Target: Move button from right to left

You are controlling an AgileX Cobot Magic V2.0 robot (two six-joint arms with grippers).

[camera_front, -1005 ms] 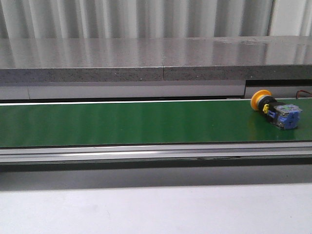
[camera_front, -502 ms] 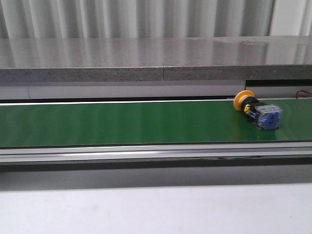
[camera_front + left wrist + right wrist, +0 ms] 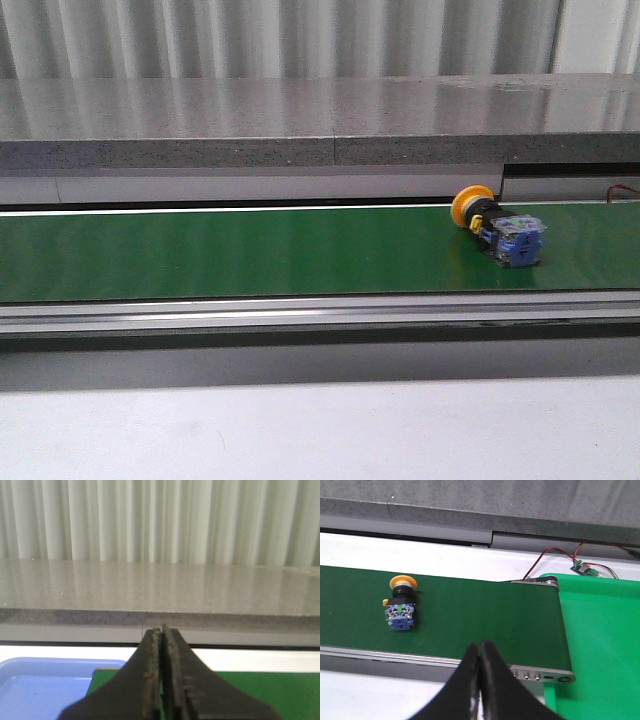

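Note:
The button [image 3: 503, 233] has a blue boxy body, a black collar and an orange cap. It lies on its side on the green conveyor belt [image 3: 250, 250], right of the middle in the front view. In the right wrist view the button [image 3: 400, 609] lies on the belt, well apart from my right gripper [image 3: 480, 645], which is shut and empty over the belt's near rail. My left gripper [image 3: 161, 630] is shut and empty above the belt's other end. Neither gripper shows in the front view.
A blue tray [image 3: 45, 685] sits beside the belt's left end. A bright green surface [image 3: 600, 645] lies past the belt's right end roller, with a small circuit board and wires [image 3: 582, 566] behind it. A grey stone ledge [image 3: 320, 120] runs behind the belt.
The button has travelled leftward along the belt, from near the right edge of the front view toward the middle. No gripper touches it.

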